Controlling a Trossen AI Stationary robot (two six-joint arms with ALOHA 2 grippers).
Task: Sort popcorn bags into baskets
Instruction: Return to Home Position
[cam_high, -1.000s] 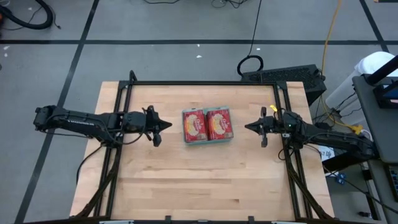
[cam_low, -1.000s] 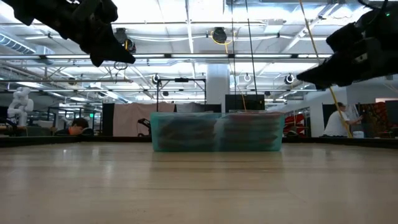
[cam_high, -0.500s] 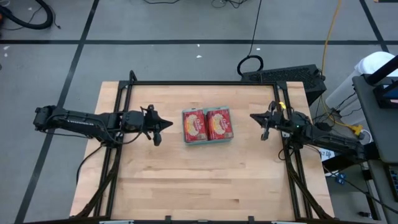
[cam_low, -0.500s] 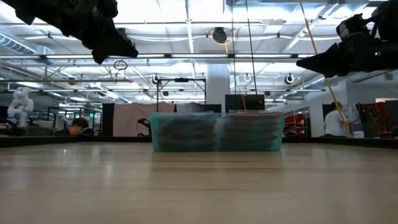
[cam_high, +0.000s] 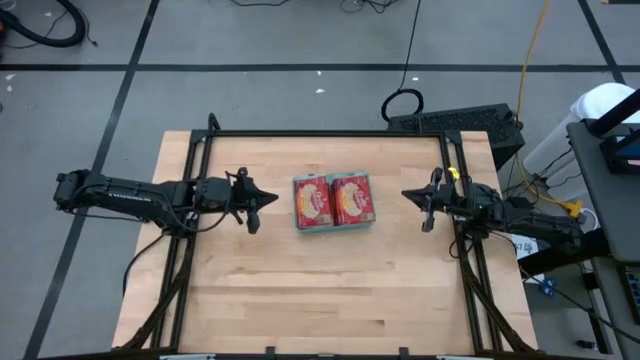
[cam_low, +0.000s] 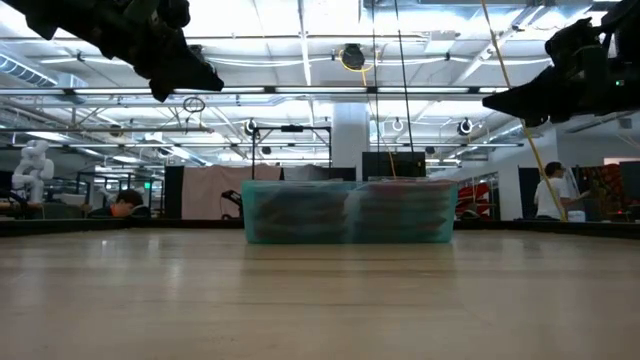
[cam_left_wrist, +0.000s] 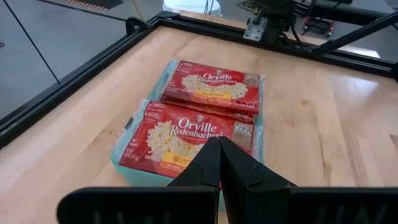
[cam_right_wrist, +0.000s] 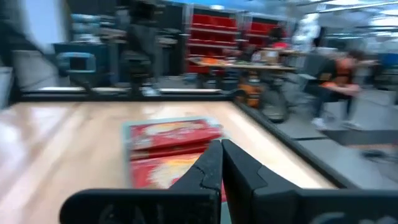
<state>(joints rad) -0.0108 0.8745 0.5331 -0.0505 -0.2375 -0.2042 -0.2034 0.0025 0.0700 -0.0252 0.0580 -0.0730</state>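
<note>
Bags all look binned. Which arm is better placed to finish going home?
Left, probably: the left gripper, shut, has held still beside the tray over the last second, while the right gripper, also shut, was still shifting. Both hang clear of the bags.

Workshop hall around a wooden bench

The bench (cam_high: 300, 300) stands on a grey floor (cam_high: 300, 40) crossed by dark tape lines, with a cable (cam_high: 410, 50) trailing behind it. Seen level across the top, a white pillar (cam_low: 350, 130) rises to a bright ceiling (cam_low: 300, 25) of beams and strip lights. A white humanoid figure (cam_low: 35, 165) stands far left and a person (cam_low: 552, 190) far right. Red shelves (cam_right_wrist: 217, 31) line the back.
</note>
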